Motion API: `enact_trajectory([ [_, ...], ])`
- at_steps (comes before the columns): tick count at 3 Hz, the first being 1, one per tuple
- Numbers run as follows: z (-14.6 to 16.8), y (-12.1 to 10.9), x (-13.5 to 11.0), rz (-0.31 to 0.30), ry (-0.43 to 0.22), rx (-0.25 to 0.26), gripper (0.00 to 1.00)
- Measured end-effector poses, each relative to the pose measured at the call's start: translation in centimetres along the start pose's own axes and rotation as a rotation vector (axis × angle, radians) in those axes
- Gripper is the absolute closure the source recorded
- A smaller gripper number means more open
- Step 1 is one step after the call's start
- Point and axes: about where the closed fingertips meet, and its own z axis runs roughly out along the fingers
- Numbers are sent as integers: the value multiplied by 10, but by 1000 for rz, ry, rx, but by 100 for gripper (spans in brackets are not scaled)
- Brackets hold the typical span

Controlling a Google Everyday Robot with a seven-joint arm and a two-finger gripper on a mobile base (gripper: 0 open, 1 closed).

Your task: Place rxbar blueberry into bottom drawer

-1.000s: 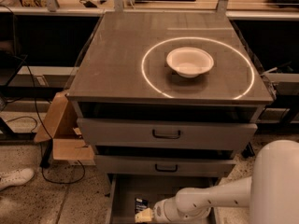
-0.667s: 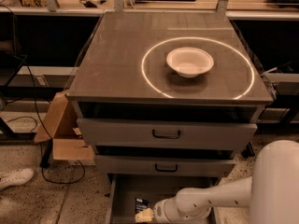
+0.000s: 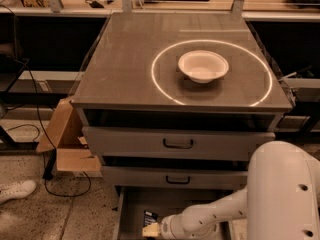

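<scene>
The bottom drawer (image 3: 131, 204) is pulled open below the two upper grey drawers. The rxbar blueberry (image 3: 149, 217), a small dark navy wrapper with white text, is inside the drawer near its left side. My gripper (image 3: 151, 229) reaches in from the right, low in the drawer, with its pale fingertips right at the bar's near end. The white arm (image 3: 210, 216) runs back to the big white body at the lower right. I cannot tell whether the bar rests on the drawer floor or hangs from the gripper.
A white bowl (image 3: 203, 66) sits on the cabinet top (image 3: 120, 64) inside a ring of light. A cardboard box (image 3: 65, 139) stands on the floor left of the cabinet, with cables and a white shoe (image 3: 15, 190) nearby. The two upper drawers (image 3: 177, 143) are shut.
</scene>
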Motion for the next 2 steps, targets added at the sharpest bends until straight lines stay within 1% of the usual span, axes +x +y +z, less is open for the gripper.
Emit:
enact_trajectory([
  [1, 17, -13, -6, 29, -17, 18, 100],
  [2, 19, -15, -6, 32, -13, 23, 100],
])
